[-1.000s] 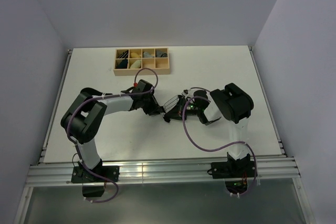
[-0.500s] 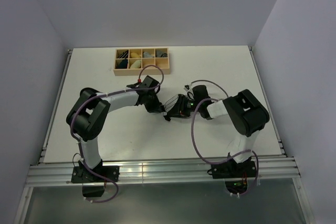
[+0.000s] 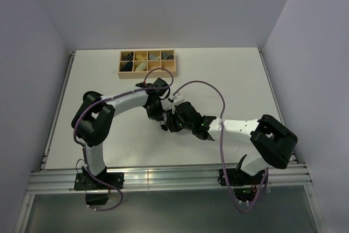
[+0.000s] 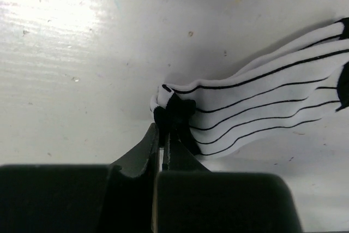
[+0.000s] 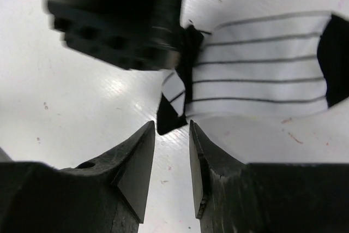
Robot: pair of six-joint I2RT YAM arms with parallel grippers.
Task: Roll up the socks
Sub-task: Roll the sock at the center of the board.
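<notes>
Left jaws pinch striped sock (image 4: pixel 262 107) by black edge; right jaws parted alongside.

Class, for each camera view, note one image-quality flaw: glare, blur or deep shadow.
Left wrist: glare washes out the table at upper left, and the left gripper is a black silhouette. Right wrist: the left gripper is blurred while the striped sock is sharper. Top external: even light, soft shadows.

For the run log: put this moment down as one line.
left gripper: shut on sock end | right gripper: open, at sock's dark corner | sock: lying on table, not yet rolled
</notes>
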